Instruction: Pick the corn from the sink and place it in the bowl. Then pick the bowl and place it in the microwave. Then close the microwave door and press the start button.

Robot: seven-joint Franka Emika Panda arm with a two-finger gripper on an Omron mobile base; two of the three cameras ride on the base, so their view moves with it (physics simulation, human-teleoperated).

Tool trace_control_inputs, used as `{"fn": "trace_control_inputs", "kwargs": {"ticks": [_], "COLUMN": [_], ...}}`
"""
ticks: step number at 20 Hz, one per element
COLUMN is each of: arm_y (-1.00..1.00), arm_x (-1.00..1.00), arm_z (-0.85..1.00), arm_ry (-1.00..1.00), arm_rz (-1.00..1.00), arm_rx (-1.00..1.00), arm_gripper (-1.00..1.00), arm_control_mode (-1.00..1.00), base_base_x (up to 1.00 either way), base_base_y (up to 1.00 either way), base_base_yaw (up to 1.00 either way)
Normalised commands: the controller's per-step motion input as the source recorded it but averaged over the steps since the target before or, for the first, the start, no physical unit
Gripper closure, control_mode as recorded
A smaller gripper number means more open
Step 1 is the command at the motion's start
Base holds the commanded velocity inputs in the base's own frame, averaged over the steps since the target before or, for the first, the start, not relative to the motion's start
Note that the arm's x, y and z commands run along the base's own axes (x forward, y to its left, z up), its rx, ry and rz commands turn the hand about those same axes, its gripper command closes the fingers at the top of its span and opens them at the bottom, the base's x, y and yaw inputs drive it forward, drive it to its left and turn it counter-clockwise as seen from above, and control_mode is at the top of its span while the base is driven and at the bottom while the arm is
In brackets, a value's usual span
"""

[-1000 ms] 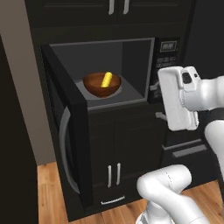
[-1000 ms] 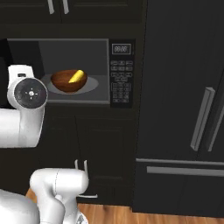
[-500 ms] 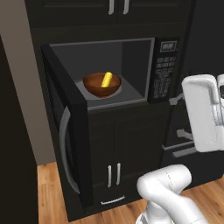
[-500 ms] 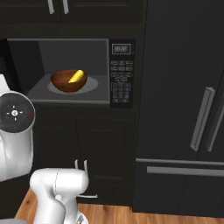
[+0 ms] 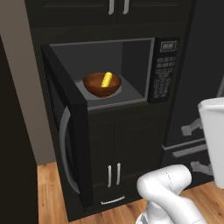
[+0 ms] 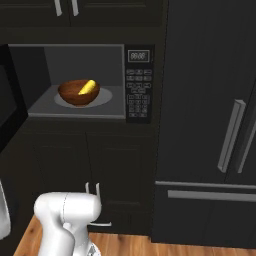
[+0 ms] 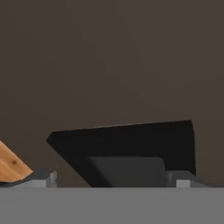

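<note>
The bowl (image 5: pixel 102 84) sits inside the microwave (image 5: pixel 131 70), near the middle of its grey floor, with the corn (image 5: pixel 106 79) lying in it. So the step in hand, as I judge it, is shutting the microwave door (image 5: pixel 70 131), which stands swung wide open at the microwave's left side.

To do it well, bring the hand round to the outer face of that door, the side carrying the curved silver handle (image 5: pixel 64 153), and push near the free edge, far from the hinge, so the door swings with little force. Push flat and steadily along the door's arc; a glancing contact could slide off the glass. Keep the arm out of the microwave's opening so nothing gets trapped as the door comes home.

Your fingers (image 7: pixel 43 178) stand wide apart and hold nothing. In the hand view they frame a dark slab with a grey face, probably the door, though I can't say for certain. It lies ahead of the fingers, apart from them.
</note>
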Motion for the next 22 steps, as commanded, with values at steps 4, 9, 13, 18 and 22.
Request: {"fn": "trace_control_inputs", "kwargs": {"ticks": [4,9,13,18,22], "arm_y": [0.75,0.68,0.18,0.71,0.98], "arm_x": [-0.25,-0.08,-0.26,0.12,0.39], "arm_z": [-0.13,-0.20,-0.07,-0.24,-0.38], "arm_ry": [0.00,0.00,0.00,0.02,0.02], "arm_rz": [0.00,-0.02,-0.04,-0.12,-0.20], "arm_rx": [0.00,0.00,0.00,-0.01,-0.03], "arm_gripper": [-1.00,-1.00,-1.00,-1.00,-1.00], "arm_control_mode": [-1.00,-1.00,-1.00,-1.00,-1.00], "base_base_x": [0.00,0.00,0.00,0.00,0.00], "base_base_y": [0.00,0.00,0.00,0.00,0.00], "base_base_yaw": [0.00,0.00,0.00,0.00,0.00]}}
